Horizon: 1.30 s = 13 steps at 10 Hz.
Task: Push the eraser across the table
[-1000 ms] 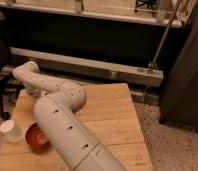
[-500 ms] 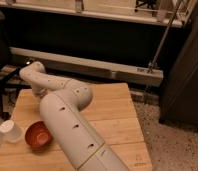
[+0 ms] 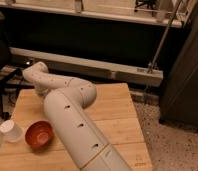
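The arm (image 3: 72,120) reaches from the near edge of the bench (image 3: 117,115) diagonally to its far left corner, folds at the wrist and points down. The tool (image 3: 42,92) sits there, low over the wood and mostly hidden under the wrist. Its fingers are closed together, and nothing shows in their grip. That suits a push, since closed fingers make one blunt face.

The eraser is not in sight. I judge that it lies behind the arm or under the wrist near that far left corner, though its exact place cannot be told.

To push well, the closed fingertips should ride just above the planks, low enough to meet the eraser's side and not skid over its flat top. Contact should be on the middle of one long side, so the block slides straight and does not spin away. The stroke should be slow and level, along the open wood toward the right side, where there is most room.

The red bowl (image 3: 39,134) and the white cup (image 3: 12,131) stand close together near the front left corner, just beside the arm's big lower link. A sweep of the elbow toward them could knock the light cup over, so the motion is best made by the wrist end, away from them, stopping short of the bench edge.
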### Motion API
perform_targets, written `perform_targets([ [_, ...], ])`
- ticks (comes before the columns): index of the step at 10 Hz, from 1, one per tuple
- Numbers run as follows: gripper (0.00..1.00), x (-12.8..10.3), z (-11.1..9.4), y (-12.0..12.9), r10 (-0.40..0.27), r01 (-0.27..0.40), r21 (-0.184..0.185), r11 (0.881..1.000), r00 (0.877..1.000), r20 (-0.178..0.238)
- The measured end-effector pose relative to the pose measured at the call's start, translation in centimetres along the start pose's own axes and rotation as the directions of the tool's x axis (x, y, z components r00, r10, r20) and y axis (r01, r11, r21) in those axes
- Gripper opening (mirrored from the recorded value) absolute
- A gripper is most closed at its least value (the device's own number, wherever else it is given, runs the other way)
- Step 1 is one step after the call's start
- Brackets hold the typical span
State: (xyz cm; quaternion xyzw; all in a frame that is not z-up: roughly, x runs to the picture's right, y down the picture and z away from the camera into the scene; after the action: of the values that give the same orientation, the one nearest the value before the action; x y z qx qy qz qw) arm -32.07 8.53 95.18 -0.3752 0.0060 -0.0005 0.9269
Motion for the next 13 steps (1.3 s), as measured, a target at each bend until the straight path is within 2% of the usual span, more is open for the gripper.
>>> perform_targets([
  [3,0.0,1.4,-0.2,0.5,0.019,-0.019,-0.004,1.0,1.0,-0.019],
  [13,0.0,5.5,0.5,2.4,0.096,-0.097,-0.023,0.995,0.994,-0.043],
])
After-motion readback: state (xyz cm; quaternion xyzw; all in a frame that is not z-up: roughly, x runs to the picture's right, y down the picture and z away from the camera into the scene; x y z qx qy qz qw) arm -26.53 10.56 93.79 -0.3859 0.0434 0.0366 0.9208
